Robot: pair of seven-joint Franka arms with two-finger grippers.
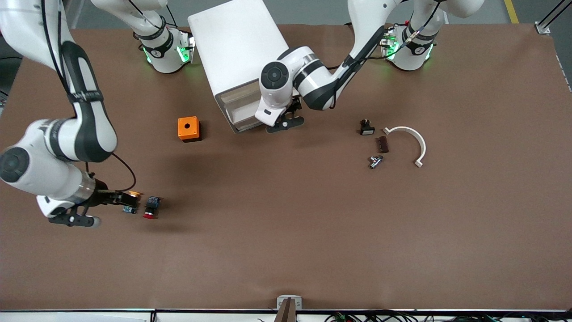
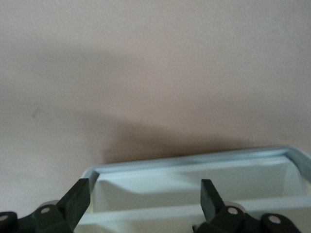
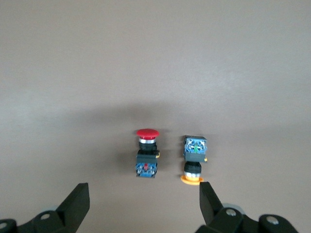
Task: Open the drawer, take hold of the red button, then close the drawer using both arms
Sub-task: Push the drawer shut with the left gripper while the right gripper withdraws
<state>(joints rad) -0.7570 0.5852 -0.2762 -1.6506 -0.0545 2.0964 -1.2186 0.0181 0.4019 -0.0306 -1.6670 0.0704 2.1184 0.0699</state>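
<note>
My right gripper [image 1: 117, 202] hangs well above the table at the right arm's end, well nearer the front camera than the cabinet [image 1: 241, 58], fingers apart, nothing between them. The right wrist view shows both fingers [image 3: 77, 204] spread with bare table between. The button [image 1: 151, 209] lies on its side on the table just off my right fingertips, red cap pointing toward the front camera, well apart from the cabinet and nearer the camera than the orange cube [image 1: 188, 128]. Just beside it, not touching as far as I can tell, lies the yellow-capped button [image 1: 131, 201], well below my fingers.

Handling guess: the button is light, rigid plastic and won't deform. The domed cap looks smooth and likely slips; the squarish black body [image 3: 146, 162] has flat faces, so I'd pinch across the body, not the cap. It may roll or skid if nudged.

Next comes the cube, then the cabinet. My left gripper [image 1: 286, 123] sits at the cabinet's front, fingers apart and clamped on nothing, with the drawer [image 2: 194, 179] pulled out under it. Its tray looks empty in the left wrist view. Drawer is thin plastic, light, and probably slides easily; I'd push squarely on the front lip to close it.
</note>
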